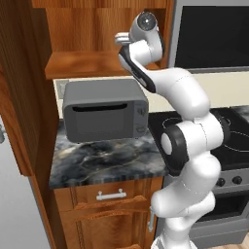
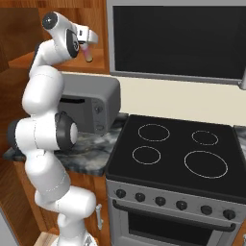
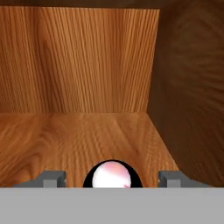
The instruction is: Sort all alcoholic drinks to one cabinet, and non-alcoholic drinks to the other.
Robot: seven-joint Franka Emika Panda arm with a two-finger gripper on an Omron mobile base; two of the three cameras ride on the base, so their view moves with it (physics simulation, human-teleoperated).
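Observation:
My arm reaches up into the open reddish-brown cabinet (image 1: 87, 63) above the counter. In the hand view the cabinet's wooden shelf floor (image 3: 78, 140) and its back wall lie ahead. A drink with a round pink-and-white top (image 3: 112, 175) stands on that shelf between my finger tips. A gap shows between it and the fingertips (image 3: 54, 178) on both sides. The gripper (image 3: 112, 180) is open around it. From the right base view the pinkish drink (image 2: 88, 52) hangs just under the gripper (image 2: 91, 37). The gripper (image 1: 122, 38) also shows at the shelf's right end in the left base view.
A grey microwave (image 1: 104, 114) stands on the dark marble counter (image 1: 107, 163) below the shelf. A black stove (image 2: 178, 153) with oven knobs is to the right, under a dark panel (image 2: 178, 41). The cabinet's open door (image 1: 19, 97) stands at the left.

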